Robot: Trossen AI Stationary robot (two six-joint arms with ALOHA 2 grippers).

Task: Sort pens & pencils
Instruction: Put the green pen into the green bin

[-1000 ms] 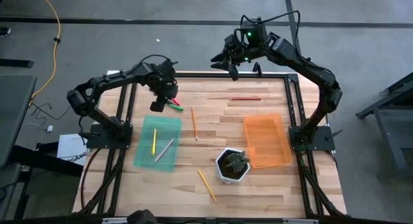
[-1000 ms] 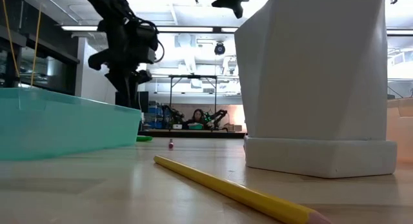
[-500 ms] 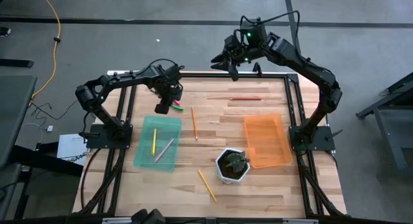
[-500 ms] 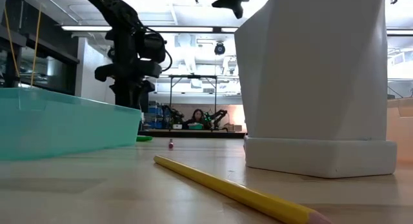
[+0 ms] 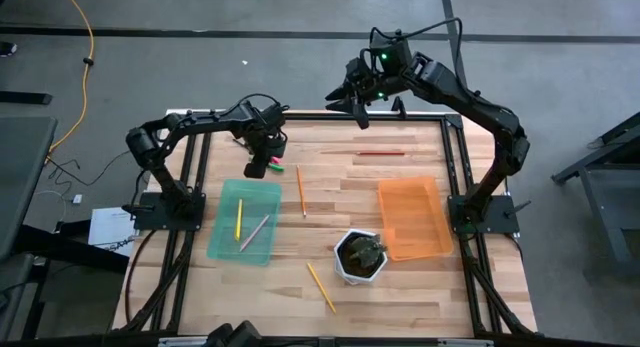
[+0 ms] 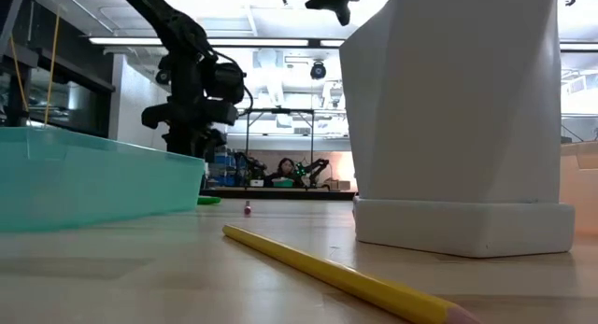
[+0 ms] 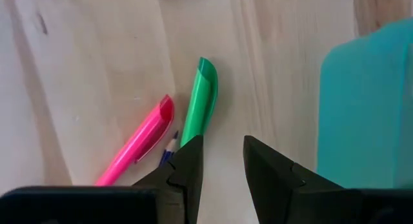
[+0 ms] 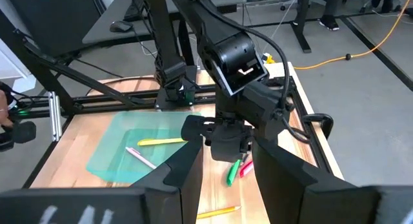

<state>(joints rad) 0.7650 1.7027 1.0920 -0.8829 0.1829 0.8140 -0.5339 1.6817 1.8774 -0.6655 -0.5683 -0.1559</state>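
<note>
**Sorting partly done: left arm over two loose pens**

The left gripper (image 5: 257, 168) is hovering with jaws narrowly parted, gripping nothing, above the green pen (image 7: 201, 98) and pink pen (image 7: 139, 141) lying beside the teal tray (image 5: 225, 249). That tray is holding a yellow and a grey pen. The orange tray (image 5: 440, 245) is sitting empty; four pencils (image 5: 300, 190) are waiting on the surface. The right gripper (image 5: 357, 99), jaws apart and empty, is waiting at the far edge.
</note>
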